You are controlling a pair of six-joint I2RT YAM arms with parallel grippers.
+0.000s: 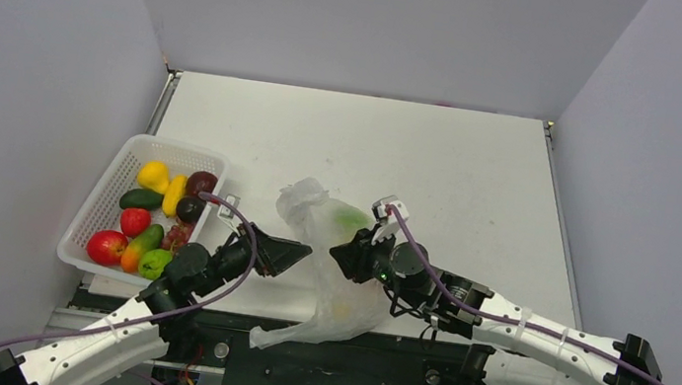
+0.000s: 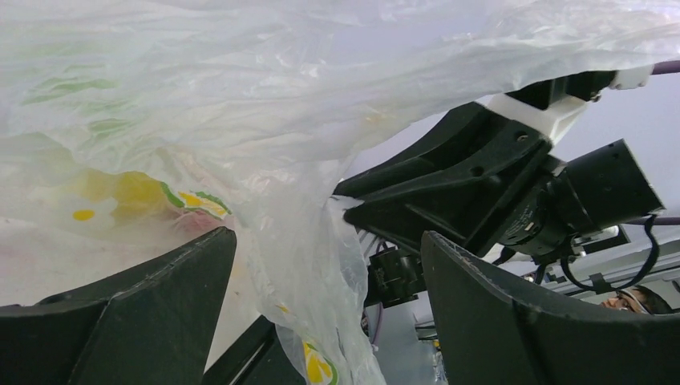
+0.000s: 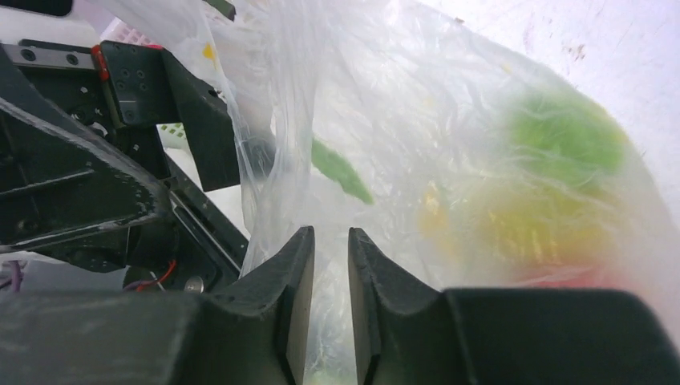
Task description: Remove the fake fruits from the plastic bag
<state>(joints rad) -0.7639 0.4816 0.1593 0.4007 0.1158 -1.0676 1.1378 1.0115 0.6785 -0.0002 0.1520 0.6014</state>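
Note:
The plastic bag (image 1: 330, 281) lies crumpled at the table's near middle. Fake fruits show through its film: a green one (image 3: 569, 132), a yellow one (image 3: 545, 224) and a bit of red (image 3: 577, 277). My right gripper (image 3: 330, 233) is slightly open at a fold of the bag's film and sits at the bag's right side (image 1: 344, 253). My left gripper (image 2: 327, 237) is open, with loose film hanging between its jaws, at the bag's left side (image 1: 301, 252). A yellow shape (image 2: 132, 192) shows through the film in the left wrist view.
A white lattice basket (image 1: 115, 178) stands at the left and holds several fake fruits (image 1: 150, 217) in yellow, red, green and dark maroon. The table's front edge lies just below the bag. Grey walls close in both sides.

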